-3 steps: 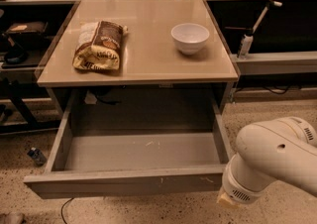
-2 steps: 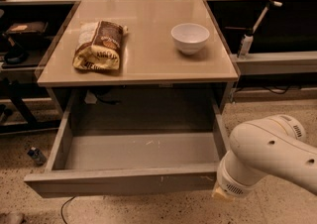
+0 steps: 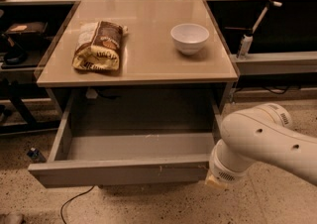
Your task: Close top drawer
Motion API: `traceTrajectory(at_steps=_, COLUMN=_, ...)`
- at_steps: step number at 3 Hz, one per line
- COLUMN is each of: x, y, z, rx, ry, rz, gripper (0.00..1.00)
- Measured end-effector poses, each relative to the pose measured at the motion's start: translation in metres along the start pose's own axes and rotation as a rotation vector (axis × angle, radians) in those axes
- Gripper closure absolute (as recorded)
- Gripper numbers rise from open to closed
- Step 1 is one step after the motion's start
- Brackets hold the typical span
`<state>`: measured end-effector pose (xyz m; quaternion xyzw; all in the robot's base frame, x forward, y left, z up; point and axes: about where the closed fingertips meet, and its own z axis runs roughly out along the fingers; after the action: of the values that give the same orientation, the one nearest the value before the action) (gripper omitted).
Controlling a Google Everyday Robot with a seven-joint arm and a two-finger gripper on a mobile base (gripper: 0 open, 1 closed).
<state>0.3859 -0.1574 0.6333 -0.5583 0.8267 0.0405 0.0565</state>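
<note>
The top drawer [image 3: 119,171] is a wide grey metal drawer under the tan table, pulled well out, with its shallow grey tray [image 3: 138,144] bare inside. Its plain front has small pale scratches. My white arm [image 3: 262,139] reaches in from the lower right. My gripper [image 3: 212,180] shows only as a small pale tip under the wrist, right at the right end of the drawer front.
On the tan table top [image 3: 143,59] lie a brown snack bag [image 3: 99,44] at the left and a white bowl [image 3: 189,37] at the right. Dark shelving stands at both sides, with a cluttered bench behind. A cable [image 3: 74,203] runs over the speckled floor.
My arm has moved left and in towards the table, against the right end of the drawer front. The drawer front has slid a little way in towards the table.
</note>
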Motion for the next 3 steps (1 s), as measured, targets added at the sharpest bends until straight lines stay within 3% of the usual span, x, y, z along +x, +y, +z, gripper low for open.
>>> traceTrajectory(at_steps=1, x=-0.0011, y=-0.0007, z=-0.0003, rx=0.001, ry=-0.001, rz=-0.002, gripper=0.81)
traceTrajectory(at_steps=3, x=-0.0011, y=-0.0007, z=-0.0003, rx=0.001, ry=-0.001, rz=-0.002, gripper=0.35)
